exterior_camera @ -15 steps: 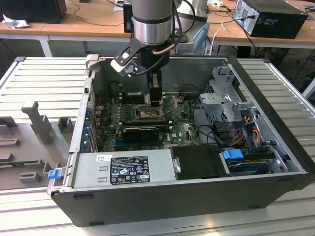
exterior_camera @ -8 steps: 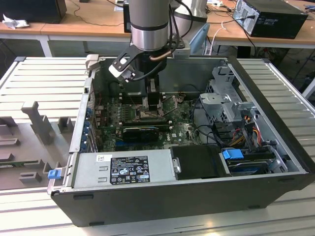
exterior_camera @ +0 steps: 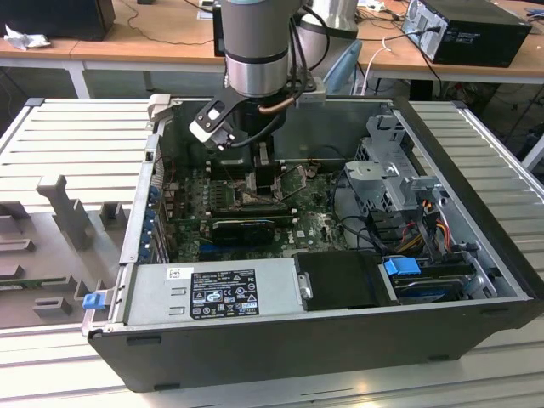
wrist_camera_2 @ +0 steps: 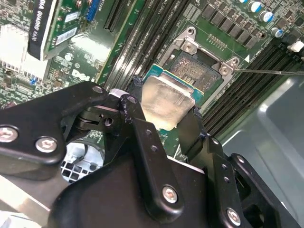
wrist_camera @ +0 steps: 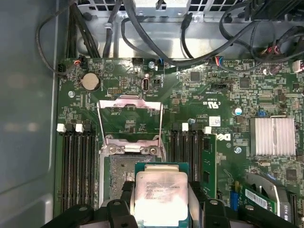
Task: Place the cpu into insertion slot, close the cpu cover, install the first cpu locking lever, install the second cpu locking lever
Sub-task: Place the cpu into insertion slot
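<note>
1. My gripper (wrist_camera: 161, 202) is clamped on the cpu (wrist_camera: 160, 192). One black finger (wrist_camera: 126, 190) presses on each of two opposite edges, and the chip's silver face is turned toward the first wrist view.
2. The cpu hangs over one side of the insertion slot (wrist_camera: 121, 171) and overlaps part of it. The rest of the slot's dark centre is bare. I cannot tell whether the chip touches the socket.
3. The cpu cover (wrist_camera: 130, 101) is flipped open, swung back from the socket, and green board shows through its cut-out.
4. In the second wrist view, a thin metal lever (wrist_camera_2: 266, 72) juts away from a corner of the socket, unlatched.
5. Long black memory slots (wrist_camera: 76, 166) flank the socket on both sides.
6. In the exterior view, the arm (exterior_camera: 255, 51) reaches down into the open computer case (exterior_camera: 340, 340), above the motherboard (exterior_camera: 319, 217).
</note>
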Motion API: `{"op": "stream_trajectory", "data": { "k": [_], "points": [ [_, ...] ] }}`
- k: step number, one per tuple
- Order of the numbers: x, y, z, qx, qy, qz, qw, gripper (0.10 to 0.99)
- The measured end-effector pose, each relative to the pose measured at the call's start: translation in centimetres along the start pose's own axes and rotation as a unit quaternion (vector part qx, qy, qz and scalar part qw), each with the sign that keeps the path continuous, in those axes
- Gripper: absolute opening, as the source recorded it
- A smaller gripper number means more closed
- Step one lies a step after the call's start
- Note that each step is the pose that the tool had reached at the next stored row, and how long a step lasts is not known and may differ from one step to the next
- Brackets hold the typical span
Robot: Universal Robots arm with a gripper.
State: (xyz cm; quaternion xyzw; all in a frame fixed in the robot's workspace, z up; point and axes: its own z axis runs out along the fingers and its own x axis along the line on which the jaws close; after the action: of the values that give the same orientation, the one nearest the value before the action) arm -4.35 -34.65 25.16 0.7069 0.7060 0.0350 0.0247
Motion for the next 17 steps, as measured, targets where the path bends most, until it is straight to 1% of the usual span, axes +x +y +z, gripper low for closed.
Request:
{"op": "stream_trajectory", "data": {
  "k": [2, 3, 6, 17],
  "points": [
    [0.66, -0.10, 0.75, -0.0001, 0.0000, 0.000, 1.0000, 0.537],
    [0.85, -0.13, 1.05, -0.0001, 0.0002, 0.000, 1.0000, 0.537],
    [1.05, -0.17, 1.47, -0.0001, 0.0001, 0.000, 1.0000, 0.537],
    [1.06, -0.33, 1.70, -0.0002, 0.0001, 0.000, 1.0000, 0.537]
  ]
}}
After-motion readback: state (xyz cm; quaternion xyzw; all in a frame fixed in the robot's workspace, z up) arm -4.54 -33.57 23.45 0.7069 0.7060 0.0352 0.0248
